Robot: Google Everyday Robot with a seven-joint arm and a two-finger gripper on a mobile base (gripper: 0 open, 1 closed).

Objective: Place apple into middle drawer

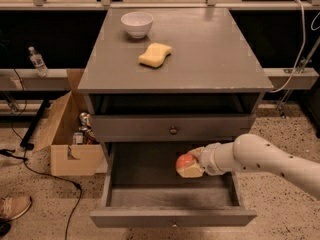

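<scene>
The red apple (183, 160) with a yellowish blush is held in my gripper (190, 167), which is shut on it. My white arm (260, 159) reaches in from the right. The apple hangs over the inside of the middle drawer (150, 196), right of its centre and close above its floor. I cannot tell whether it touches the floor. The drawer is pulled out wide, its grey front panel (172, 217) nearest the camera with a small knob at its centre.
A shut drawer front with a shiny knob (173, 130) sits above the open drawer. On the cabinet top (215, 54) are a white bowl (137, 23) and a yellow sponge (155, 54). A cardboard box (70, 134), cables and a shoe (14, 207) lie to the left.
</scene>
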